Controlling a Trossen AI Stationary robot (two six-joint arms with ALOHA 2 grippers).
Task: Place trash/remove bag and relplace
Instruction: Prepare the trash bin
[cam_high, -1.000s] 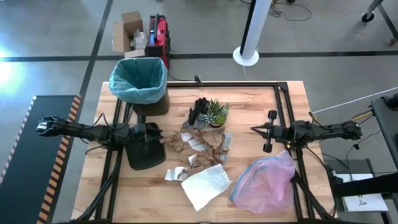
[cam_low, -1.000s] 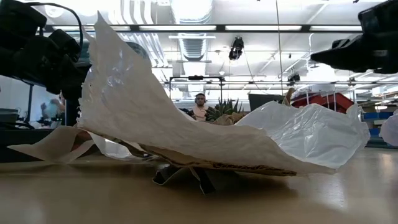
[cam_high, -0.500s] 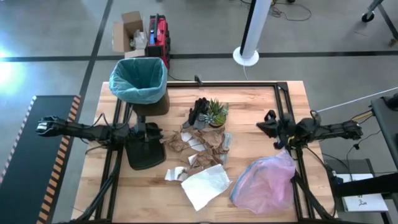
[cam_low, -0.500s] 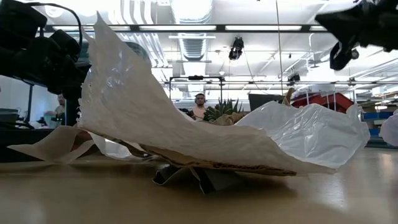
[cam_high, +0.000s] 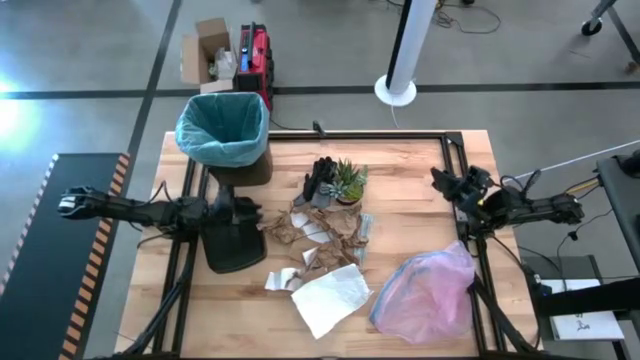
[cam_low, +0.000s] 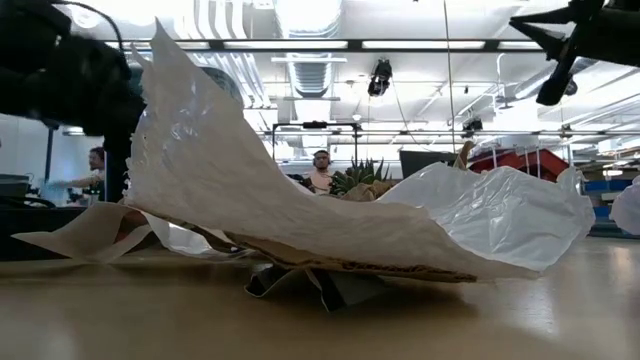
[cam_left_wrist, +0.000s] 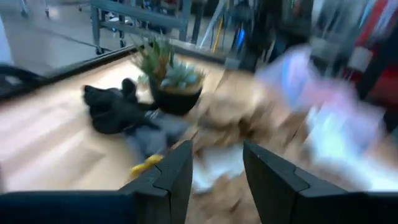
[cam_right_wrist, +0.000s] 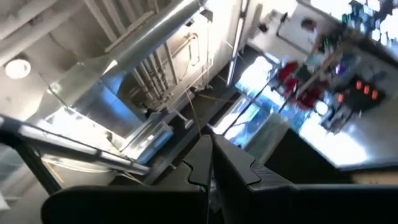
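Note:
The trash, crumpled brown paper pieces and a white sheet, lies on the middle of the wooden table. It also shows in the left wrist view. The light blue-teal bag lines the bin at the table's far left corner, its edge folded over the rim. My left gripper is open and empty, just left of the trash and pointing at it. My right gripper is shut and empty above the table's right side, tipped up toward the ceiling.
A small green potted plant and a black crumpled thing stand just beyond the trash. A pinkish-lilac plastic bag lies at the near right. In the low view the white sheet hides most of the table. A black frame runs around the table.
My right gripper has moved toward the table's far edge and tipped upward, so that its wrist view now faces the ceiling. My left arm has shifted slightly, and its wrist view is blurred. The trash and both bags have stayed where they were.

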